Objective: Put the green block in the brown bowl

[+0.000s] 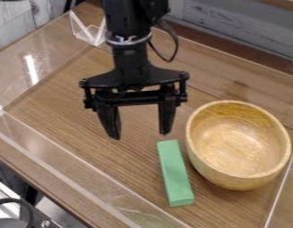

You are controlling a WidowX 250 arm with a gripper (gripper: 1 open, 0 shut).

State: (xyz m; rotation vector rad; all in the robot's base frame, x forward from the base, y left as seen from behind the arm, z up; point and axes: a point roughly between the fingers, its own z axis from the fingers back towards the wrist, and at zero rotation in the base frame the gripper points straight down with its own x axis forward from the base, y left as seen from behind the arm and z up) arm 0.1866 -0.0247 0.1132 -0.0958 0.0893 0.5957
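The green block (174,174), a long flat bar, lies on the wooden table just left of the brown bowl (238,143) with one long edge close to the bowl's side. The bowl stands upright and holds nothing. My gripper (139,122) hangs above the table, up and to the left of the block. Its two dark fingers (110,124) stand wide apart, and nothing is between them. The block's far end lies just below the right finger, apart from it.
The table (65,98) is ringed by a low clear plastic wall (42,147), with the front edge close in front of the block. A grey wall runs along the back right.
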